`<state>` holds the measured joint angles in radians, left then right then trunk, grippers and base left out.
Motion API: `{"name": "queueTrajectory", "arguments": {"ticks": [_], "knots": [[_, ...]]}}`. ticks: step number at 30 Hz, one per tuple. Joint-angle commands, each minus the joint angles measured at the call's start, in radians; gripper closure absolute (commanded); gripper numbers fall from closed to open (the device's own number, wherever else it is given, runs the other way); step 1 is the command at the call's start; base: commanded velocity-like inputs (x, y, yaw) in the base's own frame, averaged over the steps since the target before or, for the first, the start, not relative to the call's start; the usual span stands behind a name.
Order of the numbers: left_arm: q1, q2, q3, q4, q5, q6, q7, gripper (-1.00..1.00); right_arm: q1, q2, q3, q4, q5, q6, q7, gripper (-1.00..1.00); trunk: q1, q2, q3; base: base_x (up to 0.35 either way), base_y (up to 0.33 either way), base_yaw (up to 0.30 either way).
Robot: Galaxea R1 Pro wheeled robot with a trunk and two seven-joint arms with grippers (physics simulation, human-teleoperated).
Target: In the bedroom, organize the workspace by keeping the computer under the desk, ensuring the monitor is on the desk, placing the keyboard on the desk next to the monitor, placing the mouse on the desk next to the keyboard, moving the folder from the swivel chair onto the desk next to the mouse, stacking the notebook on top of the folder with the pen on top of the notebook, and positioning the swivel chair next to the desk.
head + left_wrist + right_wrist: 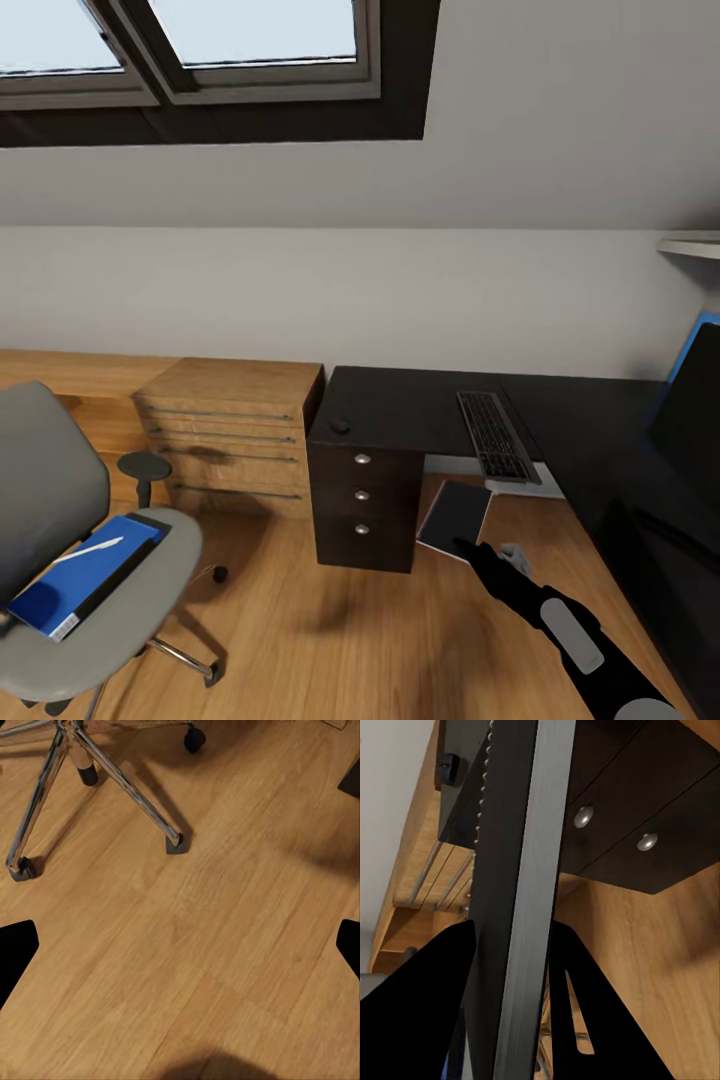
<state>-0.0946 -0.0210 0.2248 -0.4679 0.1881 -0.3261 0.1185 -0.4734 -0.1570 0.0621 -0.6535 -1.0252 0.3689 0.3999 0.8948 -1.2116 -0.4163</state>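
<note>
My right gripper (472, 548) is shut on a flat dark notebook (455, 515) with a pale edge, held on edge above the floor in front of the desk (400, 400). Its fingers (427, 1005) clamp the notebook (521, 907) from both sides. On the black top lie the keyboard (497, 435) and a small black mouse (341, 424). The monitor (690, 420) stands at the right. The blue folder (85, 575) lies on the grey swivel chair (60, 480) with the white pen (95, 548) on it. My left gripper (180, 945) hangs open over bare floor. The computer is out of view.
A light wooden drawer unit (230, 430) stands against the wall between chair and desk. The desk's black drawers (362, 495) face me. The chair's chrome base (112, 772) spreads over the wooden floor (330, 640). A skylight (200, 40) is above.
</note>
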Motion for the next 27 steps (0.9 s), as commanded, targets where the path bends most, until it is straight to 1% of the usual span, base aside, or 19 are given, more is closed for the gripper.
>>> {"name": "queueTrajectory", "arguments": {"ticks": [1,6,9,10,13,15,17,18,19,20,21,22,26,27], "knots": [[0.0,0.0,0.001,0.0,0.007,-0.003,0.0,-1.0,-0.001,-0.001,0.004,0.0,-0.007,0.002,0.0,1.0,-0.004,0.007,0.002,0.0,0.0,0.0],[0.0,0.0,0.001,0.0,0.007,-0.002,0.0,-1.0,-0.001,-0.001,0.007,0.0,-0.007,0.0,-0.001,1.0,-0.023,0.042,0.018,0.0,0.0,0.0],[0.0,0.0,0.001,0.0,0.007,0.0,0.0,-1.0,-0.001,-0.001,0.024,-0.003,-0.006,0.0,-0.001,1.0,-0.035,0.063,0.027,0.0,0.0,0.0],[0.0,0.0,0.001,0.001,0.007,0.001,0.0,-1.0,-0.001,-0.001,0.031,-0.005,-0.006,0.0,-0.001,1.0,-0.038,0.07,0.03,0.0,0.0,0.0],[0.0,0.0,0.001,0.007,0.007,0.005,0.0,-1.0,-0.002,-0.001,0.078,-0.041,-0.006,0.003,-0.009,1.0,-0.05,0.091,0.04,0.0,0.0,0.0],[0.0,0.0,0.001,0.014,0.007,0.006,0.0,-1.0,-0.002,0.0,0.095,-0.065,-0.006,0.005,-0.015,1.0,-0.058,0.105,0.046,0.0,0.0,0.0],[0.0,-0.002,0.001,0.023,0.007,0.006,0.001,-1.0,-0.004,0.0,0.117,-0.113,-0.006,0.011,-0.042,1.0,-0.065,0.119,0.052,0.0,0.0,0.0],[0.0,-0.002,0.001,0.024,0.007,0.006,0.001,-1.0,-0.004,0.0,0.12,-0.124,-0.007,0.015,-0.054,1.0,-0.069,0.126,0.055,0.0,0.0,0.0],[0.0,-0.002,0.001,0.025,0.007,0.006,0.001,-1.0,-0.005,0.0,0.123,-0.134,-0.007,0.021,-0.067,1.0,-0.073,0.133,0.059,0.0,0.0,0.0],[0.0,-0.002,0.001,0.027,0.006,0.006,0.001,-1.0,-0.009,0.0,0.126,-0.15,-0.008,0.042,-0.097,1.0,-0.077,0.14,0.062,0.0,0.0,0.0],[0.0,-0.002,0.001,0.027,0.006,0.006,0.001,-1.0,-0.012,0.0,0.128,-0.157,-0.009,0.057,-0.112,1.0,-0.081,0.147,0.065,0.0,0.0,0.0],[0.0,-0.002,0.001,0.028,0.006,0.006,0.001,-1.0,-0.022,0.0,0.129,-0.17,-0.009,0.093,-0.139,1.0,-0.084,0.154,0.068,0.0,0.0,0.0],[0.0,-0.002,0.001,0.028,0.004,0.002,0.001,-1.0,-0.052,0.002,0.13,-0.182,-0.011,0.159,-0.173,1.0,-0.1,0.182,0.08,0.0,0.0,0.0],[0.0,-0.002,0.001,0.028,0.004,0.002,0.001,-1.0,-0.056,0.003,0.13,-0.183,-0.011,0.164,-0.176,1.0,-0.104,0.189,0.084,0.0,0.0,0.0]]}}
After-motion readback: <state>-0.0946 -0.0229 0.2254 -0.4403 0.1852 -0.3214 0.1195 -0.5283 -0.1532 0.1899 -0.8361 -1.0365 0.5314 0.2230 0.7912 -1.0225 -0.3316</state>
